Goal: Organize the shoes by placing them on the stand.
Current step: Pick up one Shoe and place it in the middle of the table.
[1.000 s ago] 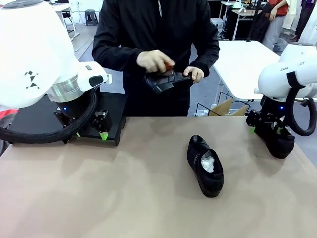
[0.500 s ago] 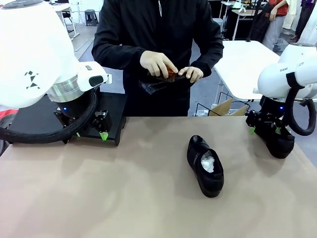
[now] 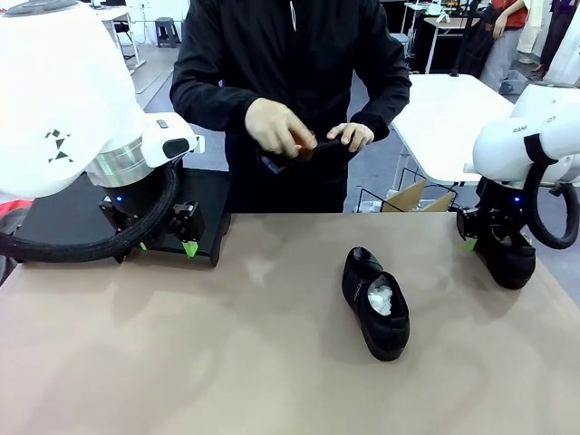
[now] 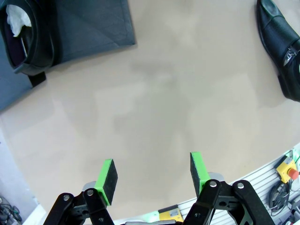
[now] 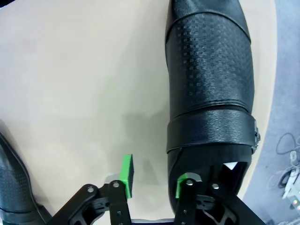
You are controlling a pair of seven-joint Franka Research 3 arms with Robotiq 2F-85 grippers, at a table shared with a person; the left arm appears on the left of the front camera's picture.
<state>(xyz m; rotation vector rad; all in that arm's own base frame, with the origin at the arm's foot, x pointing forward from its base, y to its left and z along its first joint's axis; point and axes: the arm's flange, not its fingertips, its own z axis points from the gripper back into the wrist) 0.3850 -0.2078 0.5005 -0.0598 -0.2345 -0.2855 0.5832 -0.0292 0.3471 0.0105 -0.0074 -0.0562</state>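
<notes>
**Front view:** The right pincer (image 3: 489, 246) has drawn its jaws in over the last second. It sits down on the heel end of the shoe at the table's right edge (image 3: 513, 264). The left pincer (image 3: 168, 237) has not moved and hangs at the front edge of the stand (image 3: 210, 204). A second shoe (image 3: 376, 304) lies well off to its right, mid-table. The person's hand (image 3: 276, 127) has shifted over a dark shoe (image 3: 294, 156) held at the chest.

**Left wrist view:** The left pincer (image 4: 152, 176) stands wide with nothing between its pads. Beyond it to the upper left, one paper-stuffed shoe (image 4: 29, 40) sits on the stand (image 4: 93, 28).

**Right wrist view:** The right pincer (image 5: 154, 180) straddles the side wall of the shoe (image 5: 211, 84), one pad inside the opening. The outer pad is not yet touching the wall, so I judge the grip unfinished and a lift premature.
</notes>
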